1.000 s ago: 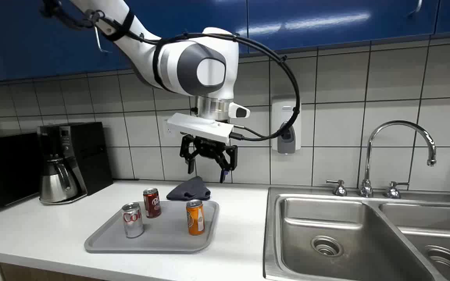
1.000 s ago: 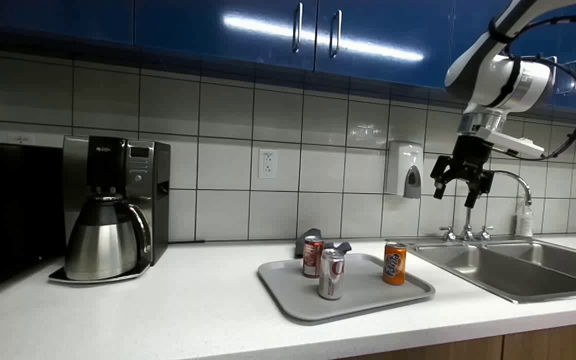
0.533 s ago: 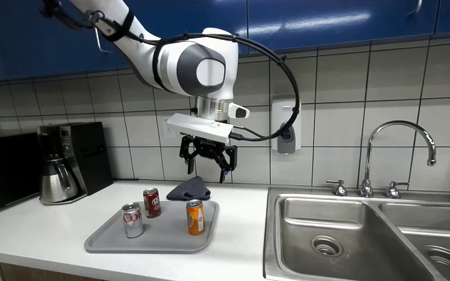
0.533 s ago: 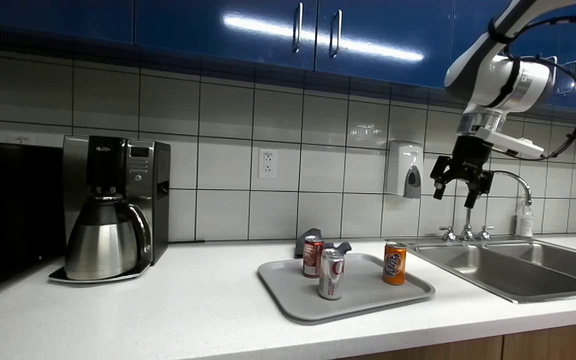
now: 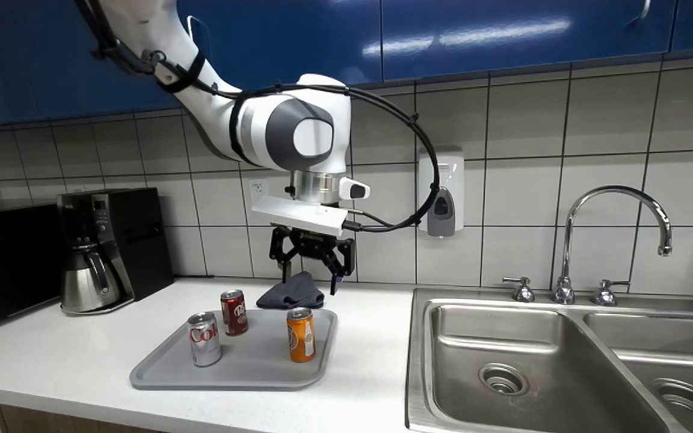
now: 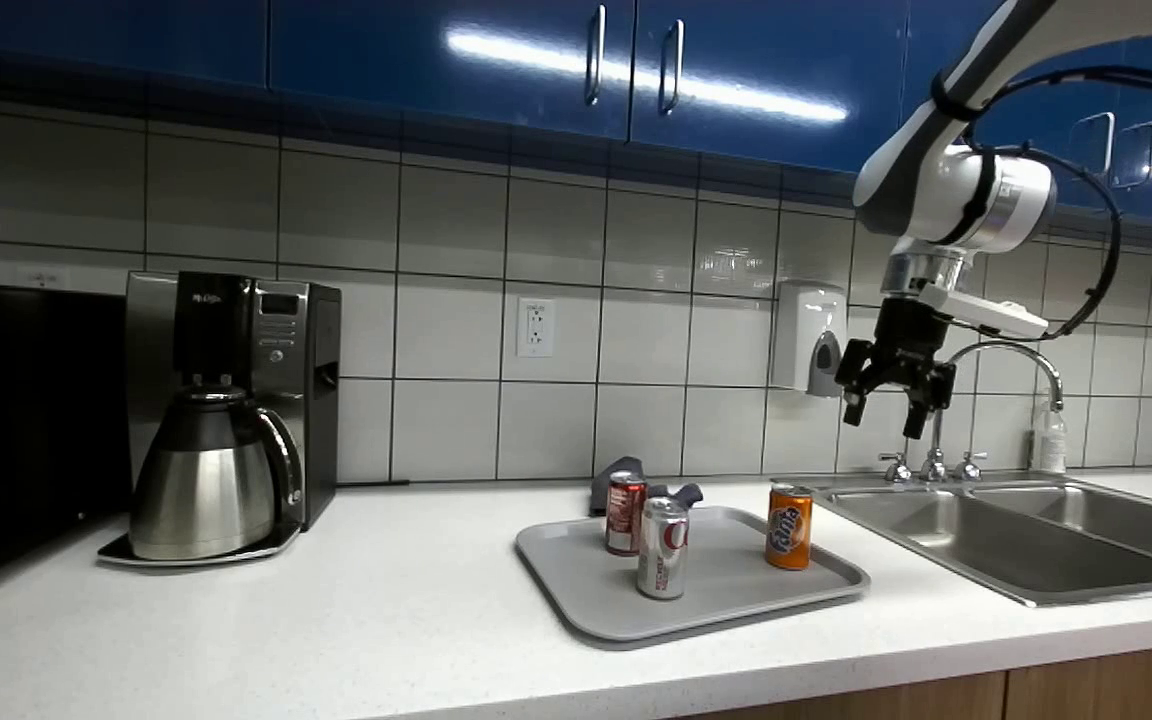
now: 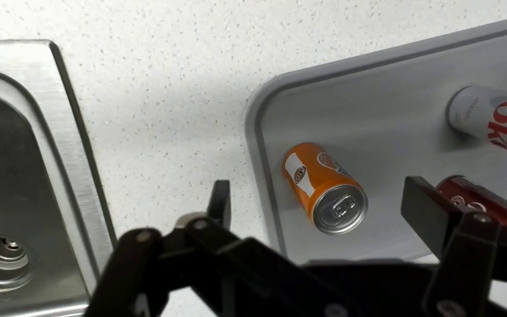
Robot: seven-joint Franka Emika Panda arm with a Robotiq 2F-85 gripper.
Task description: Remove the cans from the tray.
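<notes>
The grey tray (image 5: 256, 373) lies on the counter with three upright cans on it. The orange can (image 5: 301, 337) stands near the tray's sink-side end. The silver-grey can (image 5: 204, 340) and dark red can (image 5: 234, 313) stand toward the other end. In both exterior views my gripper (image 5: 309, 285) (image 6: 882, 428) is open and empty, above the height of the cans. In the wrist view the orange can (image 7: 319, 189) shows between the spread fingers (image 7: 427, 215), below them and not touched. There a finger partly covers the dark red can (image 7: 478, 198).
A dark cloth (image 5: 292, 291) lies behind the tray. The steel sink (image 5: 418, 361) with a tall faucet (image 5: 566, 240) is beside it. A coffee maker with a steel pot (image 6: 206, 490) stands at the counter's other end. A soap dispenser (image 5: 441, 192) hangs on the wall.
My open gripper has come down and shifted slightly to the left in both exterior views, in the last half second. The cans and tray have not moved.
</notes>
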